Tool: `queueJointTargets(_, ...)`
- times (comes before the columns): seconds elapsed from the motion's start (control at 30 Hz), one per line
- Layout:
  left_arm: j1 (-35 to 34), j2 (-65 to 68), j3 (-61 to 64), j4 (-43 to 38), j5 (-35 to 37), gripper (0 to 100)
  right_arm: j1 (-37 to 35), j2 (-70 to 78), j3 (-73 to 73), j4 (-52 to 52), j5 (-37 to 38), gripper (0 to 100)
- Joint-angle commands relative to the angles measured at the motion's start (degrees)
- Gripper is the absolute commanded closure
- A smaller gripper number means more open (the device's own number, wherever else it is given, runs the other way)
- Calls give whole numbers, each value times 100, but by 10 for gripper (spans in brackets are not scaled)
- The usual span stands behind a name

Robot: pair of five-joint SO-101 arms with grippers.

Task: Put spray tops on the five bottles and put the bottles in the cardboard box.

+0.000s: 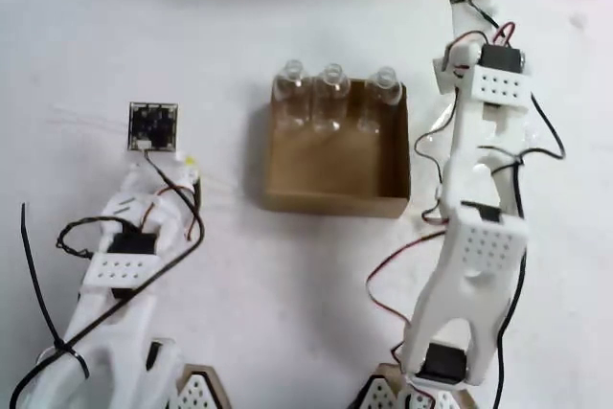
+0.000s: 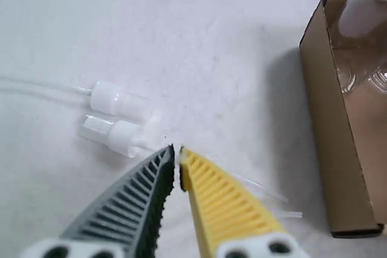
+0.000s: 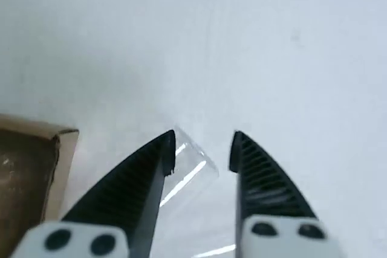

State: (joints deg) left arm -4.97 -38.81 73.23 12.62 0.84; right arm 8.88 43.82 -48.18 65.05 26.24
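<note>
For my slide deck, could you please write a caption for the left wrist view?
Left gripper, shut, close to two spray tops lying on the table; cardboard box holding bottles nearby.

The high view looks steeply down from a fixed spot above the white table (image 1: 115, 35). It is far enough off to take in both white arms (image 1: 469, 237) and the brown cardboard box (image 1: 335, 203) between them. The left wrist view sits close over the table, facing forward and down along its grey-and-yellow pincer (image 2: 177, 149) toward the box's outer wall. The right wrist view, equally near, looks down past its black pincer (image 3: 202, 143). All three views share the box and the table beside it.
</note>
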Motion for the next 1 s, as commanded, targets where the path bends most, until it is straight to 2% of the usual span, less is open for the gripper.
queueJointTargets(0.0,57,-75,-44,-18,-44,976,-171,1095,-2048,242,-114,970)
queueJointTargets(0.17,57,-75,-44,-18,-44,976,-48,2149,-3270,242,-114,979)
queueJointTargets(0.4,57,-75,-44,-18,-44,976,224,2756,-3851,541,-62,978)
queueJointTargets(0.47,57,-75,-44,-18,-44,976,286,2756,-3903,857,413,978)
queueJointTargets(0.63,57,-75,-44,-18,-44,976,409,2782,-3912,1842,2382,979)
queueJointTargets(0.7,57,-75,-44,-18,-44,976,541,2747,-3930,2097,2620,979)
queueJointTargets(0.87,57,-75,-35,-18,-53,976,1024,2756,-4316,2624,2681,979)
queueJointTargets(0.97,57,-75,-35,-18,-53,976,1270,2747,-4475,3125,3288,979)
